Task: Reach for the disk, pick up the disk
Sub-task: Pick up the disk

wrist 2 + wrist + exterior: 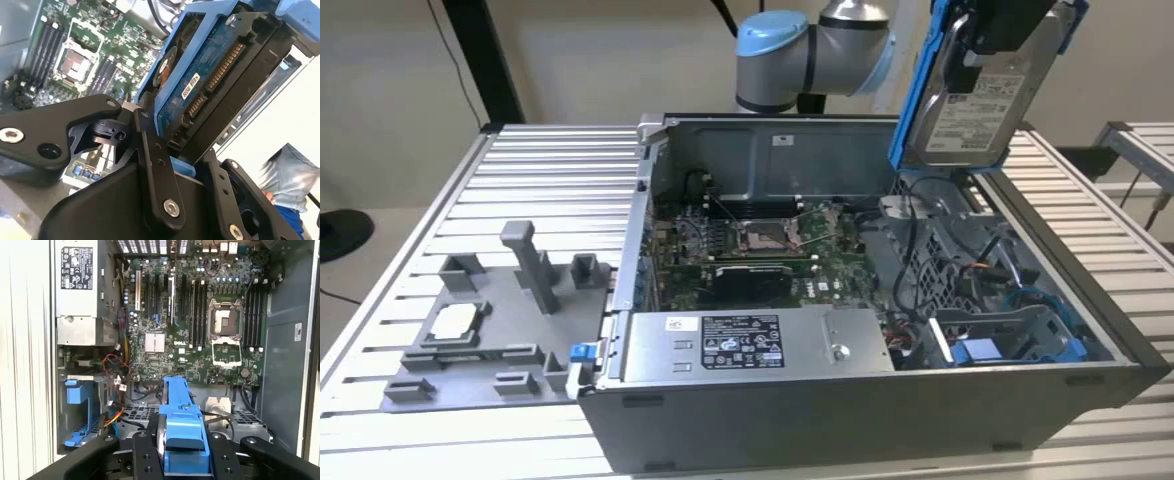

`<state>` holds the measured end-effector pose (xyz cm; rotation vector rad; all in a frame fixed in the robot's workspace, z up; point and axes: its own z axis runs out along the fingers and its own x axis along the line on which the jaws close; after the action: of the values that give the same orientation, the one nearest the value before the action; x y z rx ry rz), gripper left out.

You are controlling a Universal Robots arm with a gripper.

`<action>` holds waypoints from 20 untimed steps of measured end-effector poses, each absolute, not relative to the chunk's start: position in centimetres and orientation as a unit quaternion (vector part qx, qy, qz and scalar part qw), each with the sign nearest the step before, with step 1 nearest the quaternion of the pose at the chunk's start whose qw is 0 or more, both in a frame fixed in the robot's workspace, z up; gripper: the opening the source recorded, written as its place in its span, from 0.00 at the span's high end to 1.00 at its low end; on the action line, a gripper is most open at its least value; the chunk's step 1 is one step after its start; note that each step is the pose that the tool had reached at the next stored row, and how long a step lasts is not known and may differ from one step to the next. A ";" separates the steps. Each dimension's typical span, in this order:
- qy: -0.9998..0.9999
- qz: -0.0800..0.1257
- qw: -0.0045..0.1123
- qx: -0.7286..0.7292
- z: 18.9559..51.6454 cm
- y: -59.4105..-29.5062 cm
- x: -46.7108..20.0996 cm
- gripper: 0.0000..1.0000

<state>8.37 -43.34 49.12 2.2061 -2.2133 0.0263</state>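
The disk, a silver-grey drive with a white label and blue rails, hangs upright above the open computer case at the exterior view's upper right. My gripper is shut on the disk's top end. In the second wrist view the black fingers clamp the disk, whose blue circuit side and connectors face the camera. In the first wrist view the disk's blue rail sits edge-on between the fingers, above the motherboard.
A grey fixture plate with a small silver chip lies on the slatted table at the exterior view's left. Inside the case are a power supply, cables and an empty blue bracket. A person's sleeve shows beside the table.
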 end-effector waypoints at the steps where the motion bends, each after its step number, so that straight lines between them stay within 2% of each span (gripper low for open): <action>1: -0.708 0.008 0.008 0.706 49.1 -43.7 8.4 1.00; 20: -0.708 0.008 0.009 0.706 49.1 -49.8 8.4 1.00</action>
<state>8.37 -49.76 49.06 2.2054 -2.2126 0.0243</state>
